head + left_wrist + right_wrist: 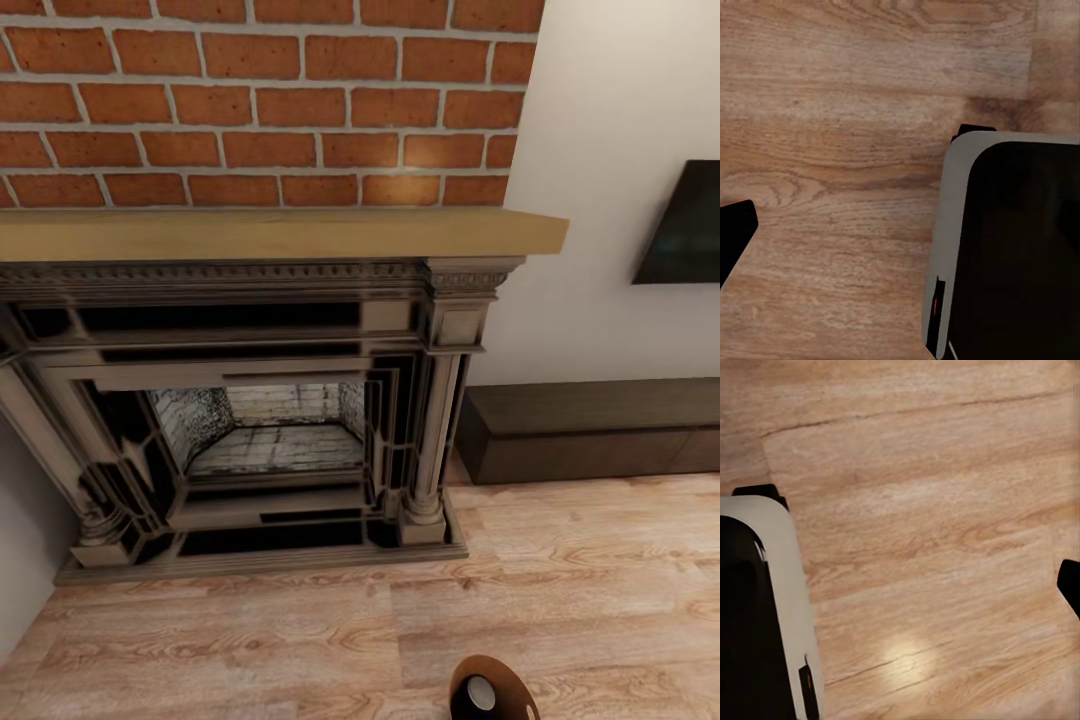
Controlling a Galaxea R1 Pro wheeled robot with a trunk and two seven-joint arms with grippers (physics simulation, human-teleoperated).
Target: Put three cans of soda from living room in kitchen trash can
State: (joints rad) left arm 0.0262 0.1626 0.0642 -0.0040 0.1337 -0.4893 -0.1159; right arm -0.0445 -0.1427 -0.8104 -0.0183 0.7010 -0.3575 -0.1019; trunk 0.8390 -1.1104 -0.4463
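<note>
I am in the living room, facing the red brick fireplace. At the bottom edge of the head view a small round bin stands on the plank floor, coppery brown outside and dark inside, so it looks like the tash can. A pale silver disc lies inside it; I cannot tell whether it is a can of soda. In the left wrist view one black fingertip pokes in at the edge over bare floor. The right wrist view has one black fingertip at its edge. Nothing sits between the fingers.
A low dark wood bench runs along the white wall right of the fireplace, under the wall television. A tan mantel shelf juts out. My grey and black base sits on the light wood floor.
</note>
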